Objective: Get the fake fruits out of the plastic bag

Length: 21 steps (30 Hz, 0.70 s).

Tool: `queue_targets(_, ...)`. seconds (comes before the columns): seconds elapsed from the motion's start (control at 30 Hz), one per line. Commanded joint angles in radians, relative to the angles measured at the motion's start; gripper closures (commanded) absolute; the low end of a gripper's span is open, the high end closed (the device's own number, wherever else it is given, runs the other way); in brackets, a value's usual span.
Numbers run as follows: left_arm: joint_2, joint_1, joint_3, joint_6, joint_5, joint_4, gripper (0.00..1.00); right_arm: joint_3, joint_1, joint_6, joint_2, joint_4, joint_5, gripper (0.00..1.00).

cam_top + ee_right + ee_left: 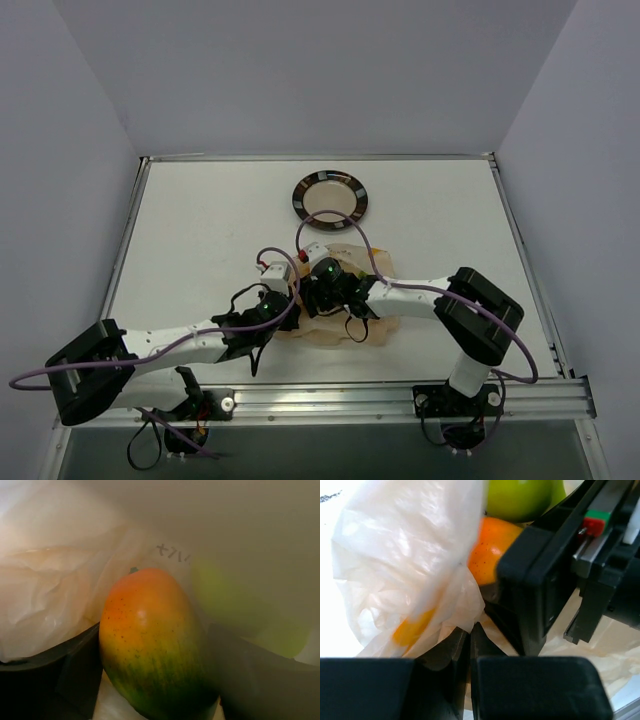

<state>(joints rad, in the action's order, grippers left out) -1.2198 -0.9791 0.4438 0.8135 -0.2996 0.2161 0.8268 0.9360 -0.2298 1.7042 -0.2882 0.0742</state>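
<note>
The plastic bag (378, 262) lies crumpled on the table between the two arms. My left gripper (469, 630) is shut on a fold of the bag (395, 555) and holds it up. Past that fold show the orange mango-shaped fake fruit (487, 545) and a green fruit (520, 497). My right gripper (155, 647) is inside the bag, open. The mango (150, 640) stands between its dark fingers (65, 670), close to both. A blurred yellow-green fruit (240, 610) lies behind it to the right, with bag film (50, 580) all around.
A round dark-rimmed plate (300, 200) sits on the white table beyond the bag. The right arm's black wrist body (545, 580) is right beside my left gripper. Grey walls close the table on three sides.
</note>
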Motion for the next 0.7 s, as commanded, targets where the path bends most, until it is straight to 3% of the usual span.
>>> queue_targets(0.0, 0.04, 0.014, 0.009, 0.026, -0.009, 0.009, 0.98, 0.021, 0.001, 0.011, -0.026, -0.015, 0.018, 0.39)
queue_targets(0.03, 0.043, 0.016, 0.01, 0.024, -0.012, 0.005, 0.98, 0.011, 0.003, 0.004, -0.064, -0.019, 0.022, 0.51)
queue_targets(0.13, 0.052, 0.016, 0.009, 0.027, -0.015, -0.004, 0.98, -0.015, 0.009, -0.026, -0.179, -0.014, 0.03, 0.66)
queue_targets(0.5, 0.046, 0.014, 0.038, 0.003, -0.029, -0.024, 0.98, -0.038, 0.018, -0.109, -0.564, 0.13, -0.14, 0.68)
queue_targets(0.67, 0.025, 0.008, 0.029, 0.003, -0.01, -0.032, 0.98, 0.04, -0.051, -0.105, -0.566, 0.089, -0.177, 0.69)
